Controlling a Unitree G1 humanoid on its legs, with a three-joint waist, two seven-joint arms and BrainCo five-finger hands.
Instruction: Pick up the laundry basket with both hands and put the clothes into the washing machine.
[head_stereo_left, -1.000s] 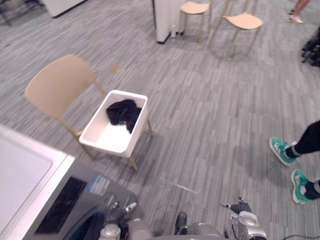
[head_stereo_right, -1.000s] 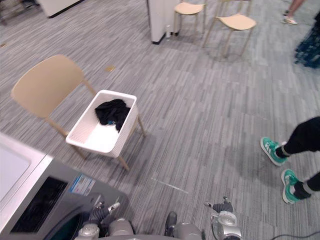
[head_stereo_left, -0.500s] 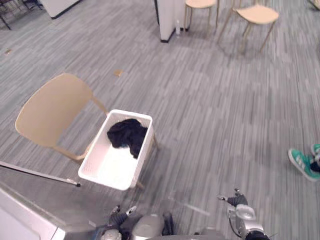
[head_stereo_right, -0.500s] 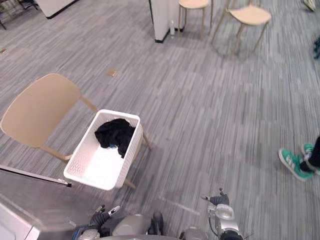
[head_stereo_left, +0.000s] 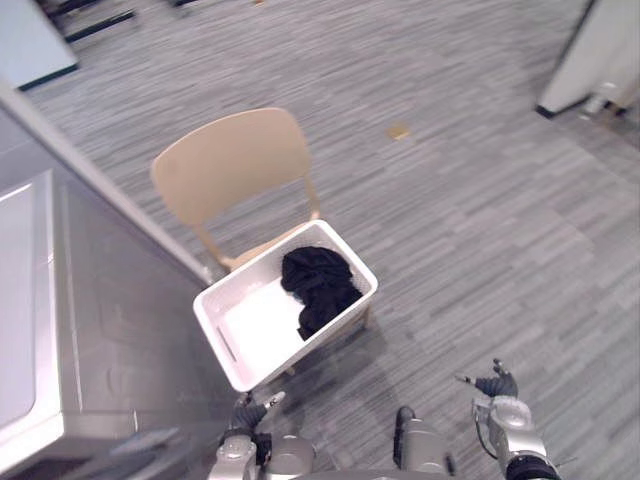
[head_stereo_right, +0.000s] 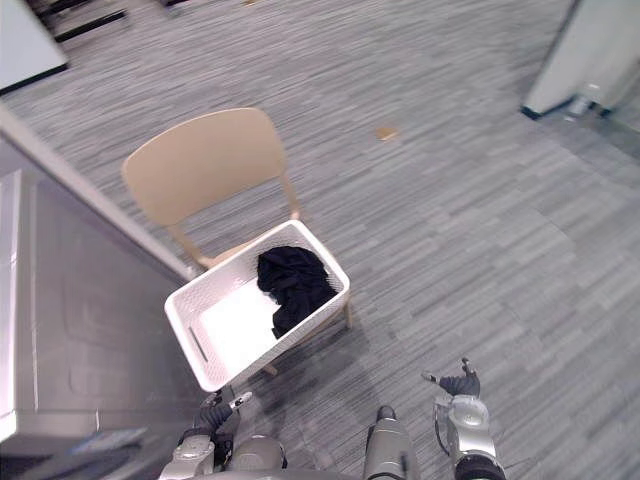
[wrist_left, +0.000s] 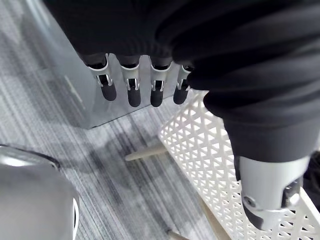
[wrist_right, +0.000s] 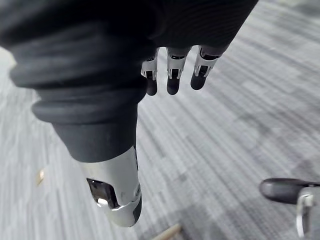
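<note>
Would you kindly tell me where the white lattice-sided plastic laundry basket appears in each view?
Left eye view: the white lattice-sided plastic laundry basket, lower centre, on a tan wooden chair.
Right eye view: the basket, lower left of centre, on that chair.
Left wrist view: its lattice wall, just past the left hand.
Right wrist view: grey striped floor past the right hand.
Shared landmark: the chair, whose leg shows beside the wall.

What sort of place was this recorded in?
Probably an office-like test room rather than a home: a wide grey striped carpet floor, a grey metal washing machine, and a white perforated plastic laundry basket of black clothes set on a beige wooden chair.
</note>
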